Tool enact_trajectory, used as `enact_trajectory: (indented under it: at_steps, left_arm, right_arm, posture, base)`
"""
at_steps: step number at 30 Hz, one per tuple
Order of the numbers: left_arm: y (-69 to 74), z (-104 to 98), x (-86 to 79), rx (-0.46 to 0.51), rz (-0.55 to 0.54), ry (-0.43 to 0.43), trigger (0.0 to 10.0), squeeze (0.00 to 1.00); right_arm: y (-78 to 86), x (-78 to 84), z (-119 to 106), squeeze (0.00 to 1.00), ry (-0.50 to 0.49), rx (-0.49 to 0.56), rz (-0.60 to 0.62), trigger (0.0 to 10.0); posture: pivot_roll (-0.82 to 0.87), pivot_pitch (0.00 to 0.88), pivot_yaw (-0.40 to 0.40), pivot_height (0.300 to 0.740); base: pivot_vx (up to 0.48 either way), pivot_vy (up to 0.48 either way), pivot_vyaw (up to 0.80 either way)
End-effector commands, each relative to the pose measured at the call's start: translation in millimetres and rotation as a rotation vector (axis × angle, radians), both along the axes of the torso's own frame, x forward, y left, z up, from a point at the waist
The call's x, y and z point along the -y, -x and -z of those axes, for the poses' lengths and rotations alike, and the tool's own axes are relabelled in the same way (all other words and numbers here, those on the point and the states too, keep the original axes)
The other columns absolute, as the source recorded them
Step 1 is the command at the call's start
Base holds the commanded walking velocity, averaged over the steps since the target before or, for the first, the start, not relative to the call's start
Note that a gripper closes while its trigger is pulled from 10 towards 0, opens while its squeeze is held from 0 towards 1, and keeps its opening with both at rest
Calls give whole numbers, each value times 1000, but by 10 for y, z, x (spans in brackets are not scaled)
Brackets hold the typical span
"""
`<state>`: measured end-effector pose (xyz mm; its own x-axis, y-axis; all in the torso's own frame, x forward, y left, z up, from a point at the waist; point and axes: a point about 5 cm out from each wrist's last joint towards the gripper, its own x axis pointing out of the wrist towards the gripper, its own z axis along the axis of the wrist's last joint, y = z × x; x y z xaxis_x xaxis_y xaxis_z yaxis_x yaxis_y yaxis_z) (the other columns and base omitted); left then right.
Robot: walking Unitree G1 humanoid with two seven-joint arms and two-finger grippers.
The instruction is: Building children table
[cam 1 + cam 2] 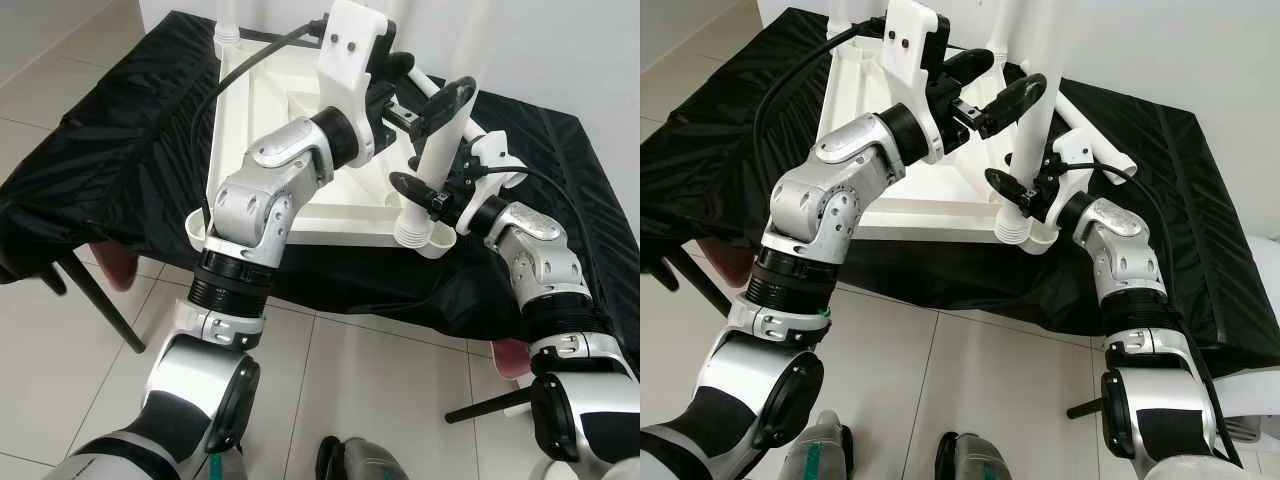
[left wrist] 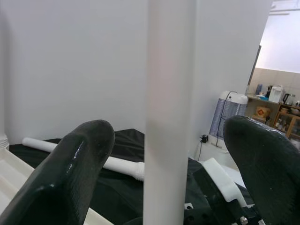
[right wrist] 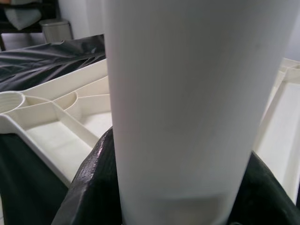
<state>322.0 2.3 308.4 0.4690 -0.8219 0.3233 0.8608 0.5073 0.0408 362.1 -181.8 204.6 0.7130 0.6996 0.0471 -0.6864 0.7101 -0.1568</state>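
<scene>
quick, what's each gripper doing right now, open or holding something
Left gripper: open, fingers either side of the upright white table leg, not touching.
Right gripper: shut on the same leg, low down near its threaded end.

The room is bright, with soft, even light. The head views are sharp and clear. The black cloth [image 1: 120, 140] shines in little streaks at about 9 o'clock. A soft shadow lies on the floor tiles [image 1: 380, 390] under the surface. The silver arms show small bright spots. In the left wrist view, the white leg [image 2: 168, 112] is very close and fuzzy, and the black fingers [image 2: 70, 173] are glossy. In the right wrist view, the leg is blurry too, and the white tabletop [image 3: 56, 117] behind looks clearer.
</scene>
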Motion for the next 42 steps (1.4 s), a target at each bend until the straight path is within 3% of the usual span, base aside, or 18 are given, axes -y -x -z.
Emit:
enact_trajectory:
  at_steps: [1,11,30,31,33,42]
  left_arm:
    - [223,-33,156,98,322,-66,10000,0]
    - [243,-22,249,93,333,-114,10000,0]
    - [154,-17,255,49,283,-124,10000,0]
    - [149,-21,252,45,283,-119,431,0]
    - [143,-27,249,44,281,-115,0,0]
    - [144,-48,237,50,293,-111,0,0]
  right_arm:
    - [-14,17,-80,0,26,29,-27,10000]
    - [32,-111,-211,0,51,86,-156,10000]
    - [81,-180,-222,0,44,99,-219,10000]
    - [83,-188,-217,0,44,97,-222,10000]
    - [84,-191,-213,0,43,95,-223,10000]
    - [87,-173,-196,0,34,63,-229,10000]
  posture:
    - [89,0,-117,740]
    - [85,0,-113,740]
    - [85,0,-106,740]
    - [85,0,-106,740]
    - [85,0,-106,740]
    - [83,0,-100,740]
  base:
    - [0,0,0]
    - [0,0,0]
    - [0,0,0]
    - [0,0,0]
    - [0,0,0]
    - [0,0,0]
